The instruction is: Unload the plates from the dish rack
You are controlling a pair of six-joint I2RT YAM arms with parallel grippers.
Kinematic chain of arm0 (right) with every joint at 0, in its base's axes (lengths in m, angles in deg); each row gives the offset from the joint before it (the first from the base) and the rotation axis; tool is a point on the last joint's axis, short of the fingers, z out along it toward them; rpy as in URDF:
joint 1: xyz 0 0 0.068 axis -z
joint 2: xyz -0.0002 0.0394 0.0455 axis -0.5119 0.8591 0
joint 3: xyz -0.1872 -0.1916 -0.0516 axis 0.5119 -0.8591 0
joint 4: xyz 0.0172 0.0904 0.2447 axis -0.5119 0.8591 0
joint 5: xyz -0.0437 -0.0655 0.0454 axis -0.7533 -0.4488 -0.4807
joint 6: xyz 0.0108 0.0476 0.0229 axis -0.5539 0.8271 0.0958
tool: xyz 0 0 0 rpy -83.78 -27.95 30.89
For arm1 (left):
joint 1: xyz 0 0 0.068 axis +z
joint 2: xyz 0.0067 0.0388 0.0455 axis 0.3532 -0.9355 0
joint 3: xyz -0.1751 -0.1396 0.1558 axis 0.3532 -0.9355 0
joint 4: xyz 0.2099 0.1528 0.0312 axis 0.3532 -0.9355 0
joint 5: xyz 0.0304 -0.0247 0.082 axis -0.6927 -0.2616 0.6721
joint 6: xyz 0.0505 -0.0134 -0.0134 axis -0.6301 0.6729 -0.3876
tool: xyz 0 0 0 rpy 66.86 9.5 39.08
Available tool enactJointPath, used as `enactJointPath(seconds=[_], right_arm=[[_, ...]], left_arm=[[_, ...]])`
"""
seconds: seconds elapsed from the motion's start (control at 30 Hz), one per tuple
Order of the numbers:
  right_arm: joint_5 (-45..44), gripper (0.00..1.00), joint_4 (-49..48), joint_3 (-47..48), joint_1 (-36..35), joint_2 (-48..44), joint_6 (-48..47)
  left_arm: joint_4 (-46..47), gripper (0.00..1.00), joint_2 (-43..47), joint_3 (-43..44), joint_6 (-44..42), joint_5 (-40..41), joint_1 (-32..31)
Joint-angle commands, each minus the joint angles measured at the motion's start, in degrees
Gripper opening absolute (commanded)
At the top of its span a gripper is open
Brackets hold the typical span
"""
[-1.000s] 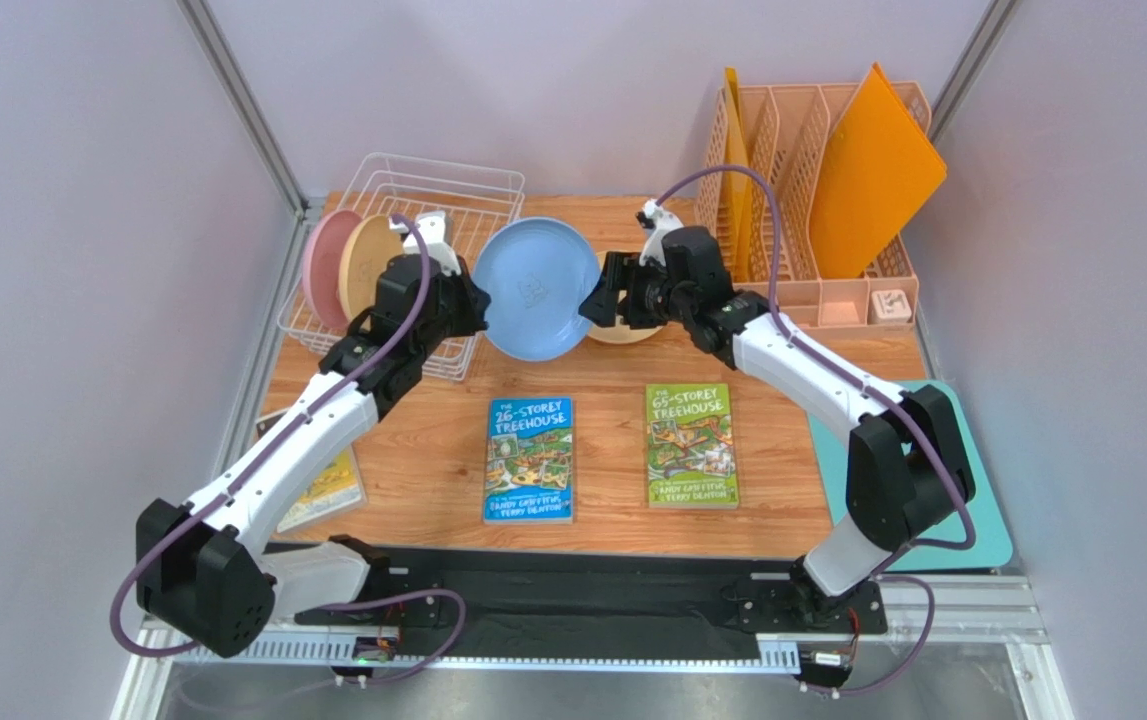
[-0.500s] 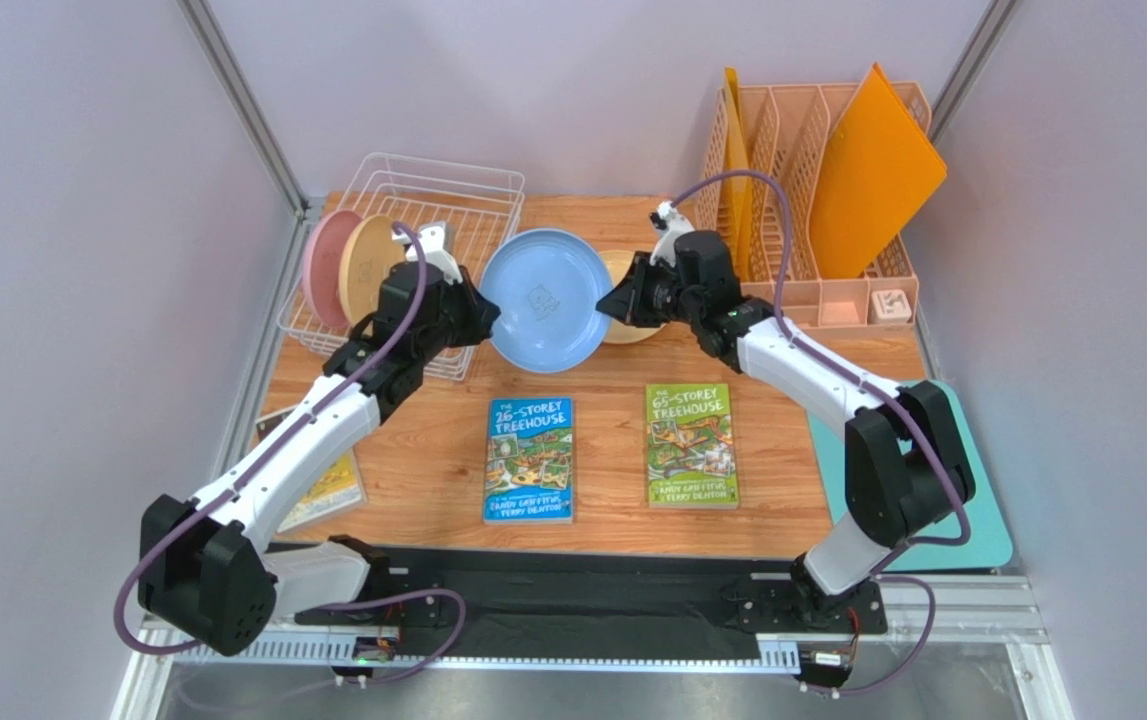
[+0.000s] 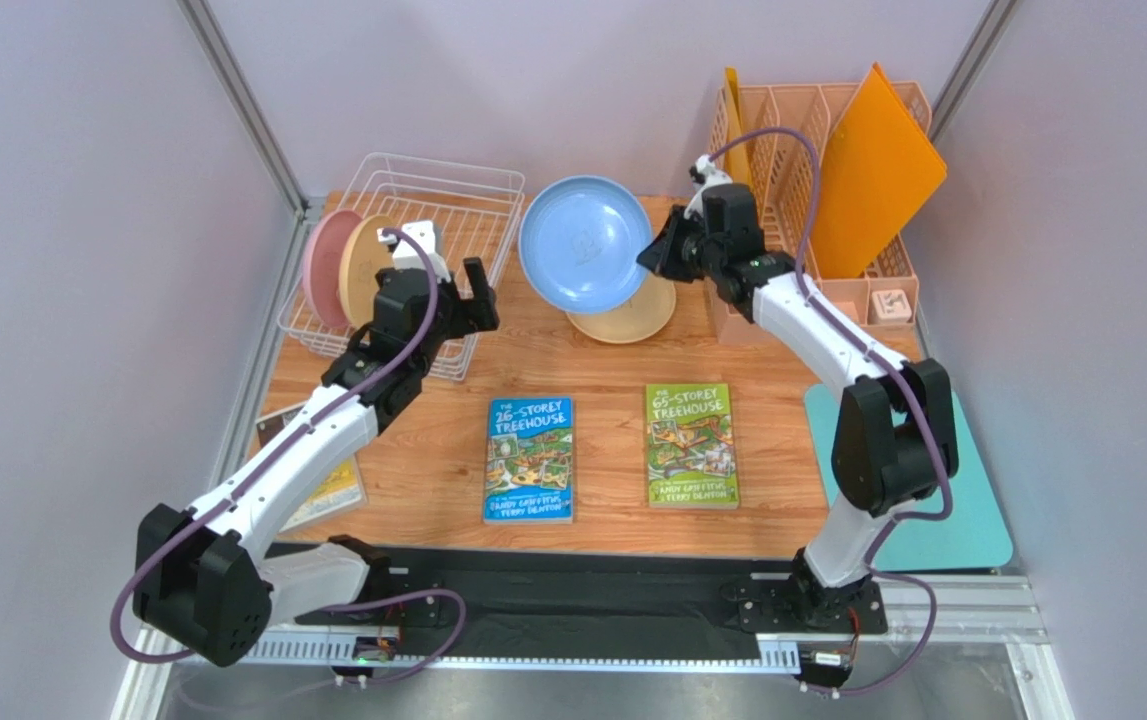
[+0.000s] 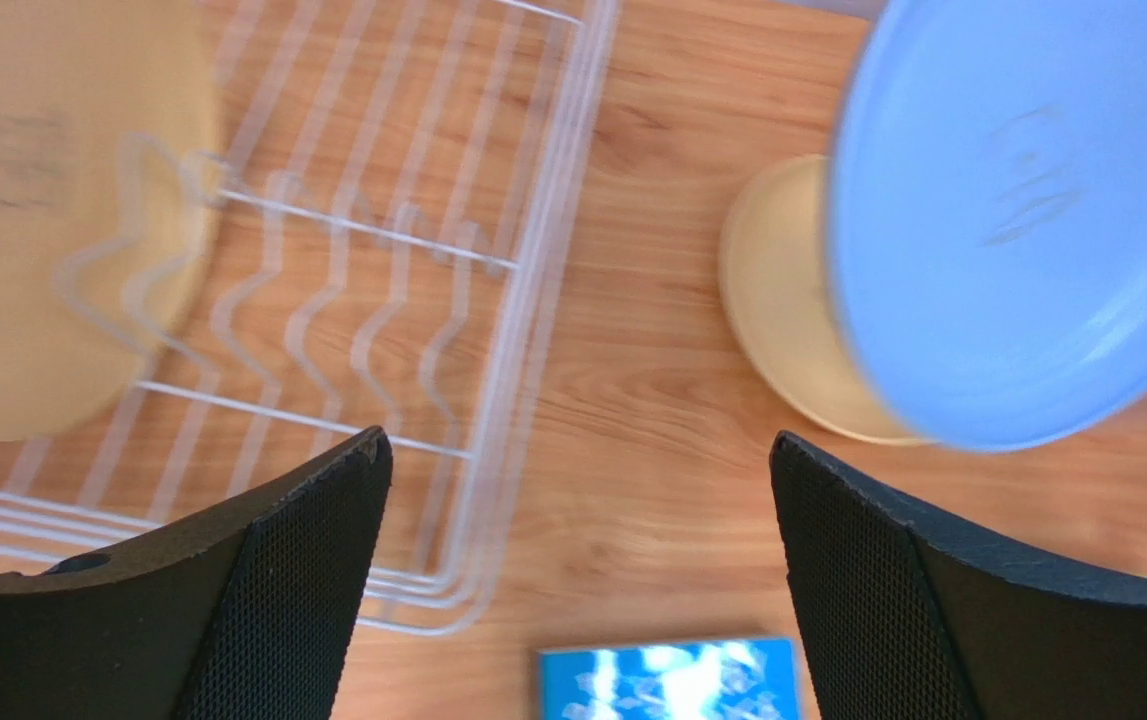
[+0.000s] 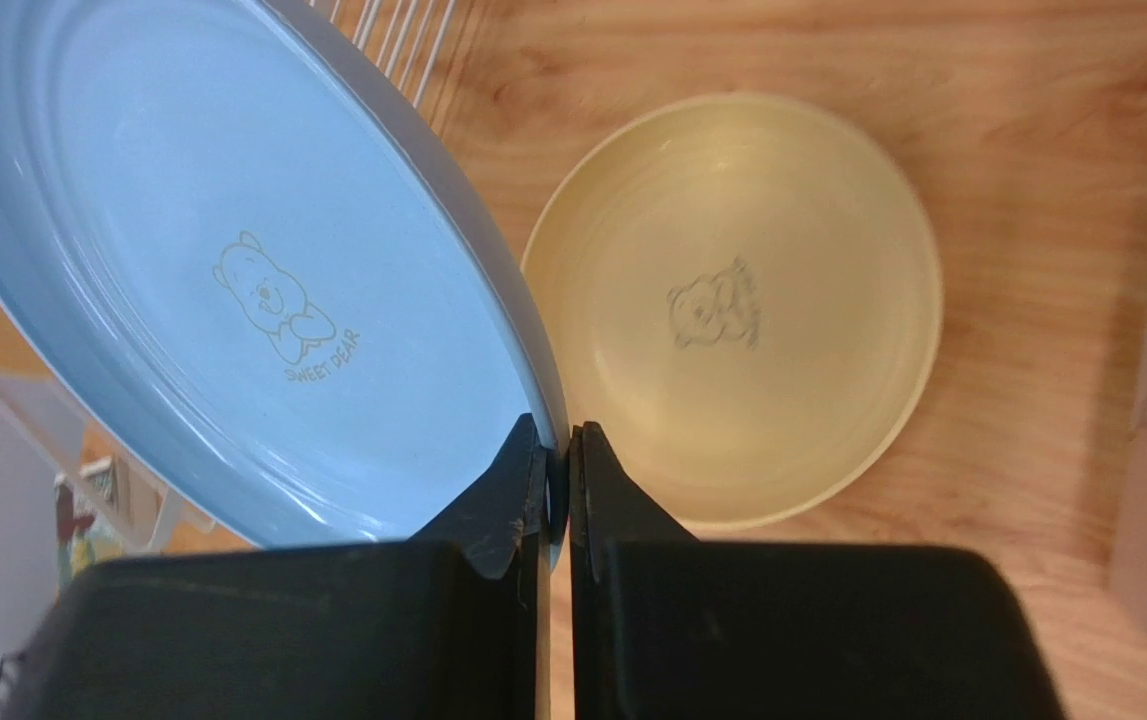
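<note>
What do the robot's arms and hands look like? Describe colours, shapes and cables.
The left arm and right arm are white tubes joined by bulky black joints, each trailed by a looping purple cable. The left hand and right hand are black and two-fingered; the left hand's fingers show a fine mesh texture.

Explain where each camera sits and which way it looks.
Top: above and behind, looking down on the table; left arm and right arm show.
Left wrist: on the left arm, facing down at the rack; open left gripper shows.
Right wrist: on the right arm, facing the blue plate the right gripper pinches.
All three share the blue plate and cream plate.
</note>
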Motion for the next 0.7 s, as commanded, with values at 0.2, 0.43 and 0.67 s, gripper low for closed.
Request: enactJointPath(seconds=[0.2, 0.43, 0.67], right_arm=[[-5.9, 0.0, 19.8, 26.2, 4.7, 17.9, -0.7], [-2.0, 0.0, 24.1, 27.6, 6.4, 21.9, 0.8], [-0.2, 0.01, 25.0, 26.9, 6.8, 22.9, 1.1]], left_arm=[[14.8, 0.99, 3.4, -7.9, -22.2, 26.0, 0.0], [14.9, 0.99, 5.5, -9.6, -20.4, 24.0, 1.2], [13.6, 0.99, 6.4, -9.6, -18.7, 22.6, 2.4]])
